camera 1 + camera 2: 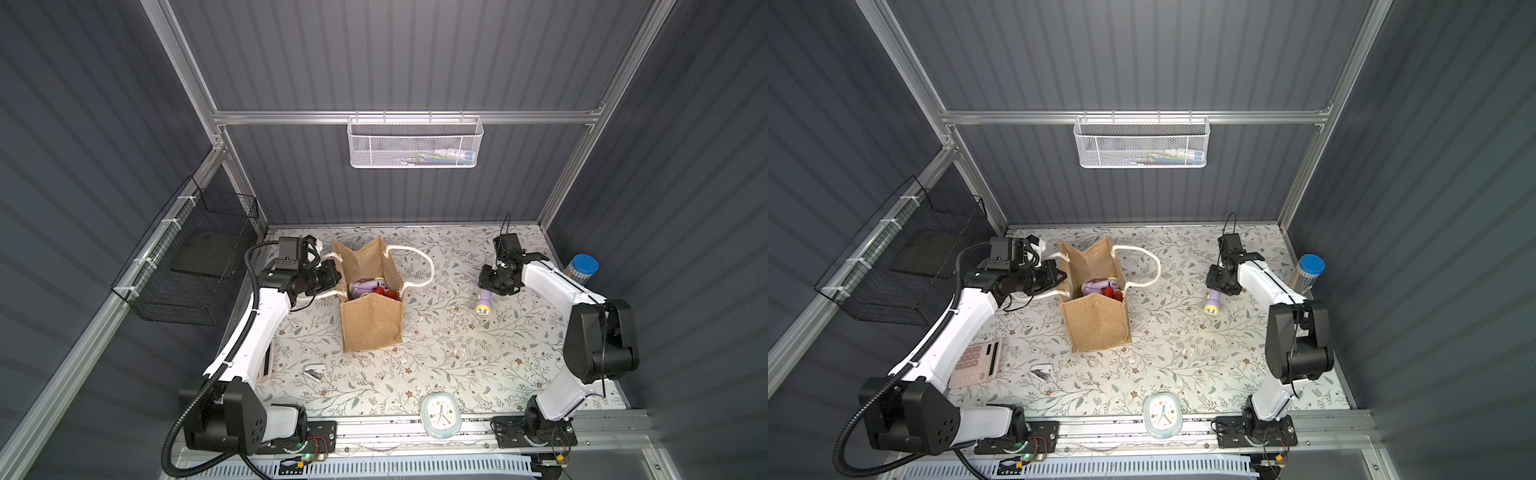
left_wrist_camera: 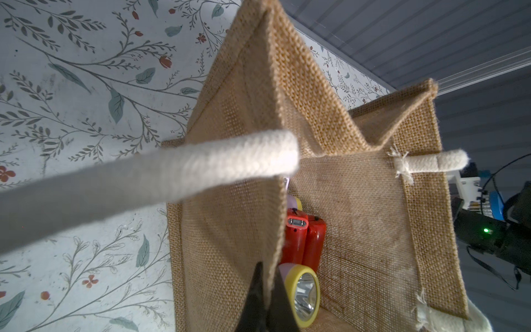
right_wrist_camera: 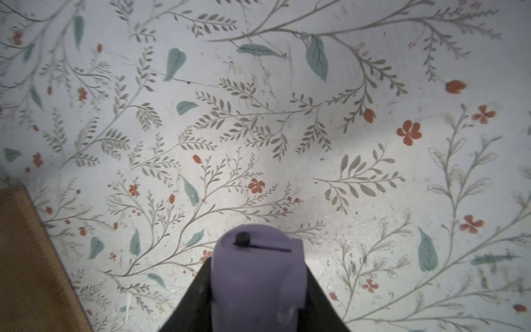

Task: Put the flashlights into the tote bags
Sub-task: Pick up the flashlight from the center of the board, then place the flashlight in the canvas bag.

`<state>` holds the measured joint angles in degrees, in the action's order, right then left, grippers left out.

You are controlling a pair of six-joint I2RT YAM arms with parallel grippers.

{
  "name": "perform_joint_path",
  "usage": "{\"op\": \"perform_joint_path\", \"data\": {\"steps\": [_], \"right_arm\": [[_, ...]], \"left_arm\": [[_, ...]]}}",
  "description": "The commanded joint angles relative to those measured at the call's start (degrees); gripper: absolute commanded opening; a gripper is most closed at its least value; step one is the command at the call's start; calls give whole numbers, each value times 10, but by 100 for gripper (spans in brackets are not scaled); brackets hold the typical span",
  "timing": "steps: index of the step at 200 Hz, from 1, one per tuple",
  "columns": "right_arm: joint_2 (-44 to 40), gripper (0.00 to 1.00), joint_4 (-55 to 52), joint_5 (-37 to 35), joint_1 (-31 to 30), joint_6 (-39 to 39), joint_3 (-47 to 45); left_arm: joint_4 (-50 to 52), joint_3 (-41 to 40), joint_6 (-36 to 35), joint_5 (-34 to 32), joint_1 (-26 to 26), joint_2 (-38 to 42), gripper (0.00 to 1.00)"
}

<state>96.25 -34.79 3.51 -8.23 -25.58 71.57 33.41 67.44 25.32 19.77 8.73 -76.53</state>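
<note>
The floral-covered table (image 1: 457, 357) carries the tan burlap tote bag (image 1: 372, 328), which stands upright near its middle, mouth open, one white rope handle (image 1: 431, 266) flopped out toward the right arm. The left gripper (image 2: 265, 304) is pinched tight on the top edge of the bag's side wall, holding the mouth apart. Well apart from the bag, the right gripper (image 3: 257, 268) has its fingers closed narrowly on the tail of a lavender flashlight (image 1: 483, 302), yellow head pointing away from the wrist. I cannot tell whether it has left the table. Inside the bag lie two red flashlights (image 2: 304, 241) and two more lavender flashlights (image 2: 301, 293) with yellow heads. To carry well, I judge the right arm should rise above the rim, cross over the rope handle rather than through it, centre on the opening and release low, with the left grip bracing the wall. No brand, label or writing is legible on bag or flashlights. The clock (image 1: 440, 415) at the front edge has numerals too small to read.
</note>
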Motion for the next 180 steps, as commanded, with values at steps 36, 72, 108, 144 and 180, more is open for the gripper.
{"op": "perform_joint_path", "data": {"steps": [36, 72, 108, 144, 180], "right_arm": [[-62, 0, -38, 37, -48, -16, 68], [-81, 0, -46, 47, -93, -21, 127], [-86, 0, -58, 39, -135, -8, 198], [-97, 0, 2, 75, -162, -13, 222], [-85, 0, 74, 121, -178, -42, 232]], "left_arm": [[-14, 9, 0, 21, 6, -4, 0], [-11, 5, -7, 21, 6, 8, 0], [-15, -5, -4, 25, 6, 18, 0], [-18, -6, 1, 25, 6, 29, 0], [-18, -8, 10, 34, 6, 44, 0]]}}
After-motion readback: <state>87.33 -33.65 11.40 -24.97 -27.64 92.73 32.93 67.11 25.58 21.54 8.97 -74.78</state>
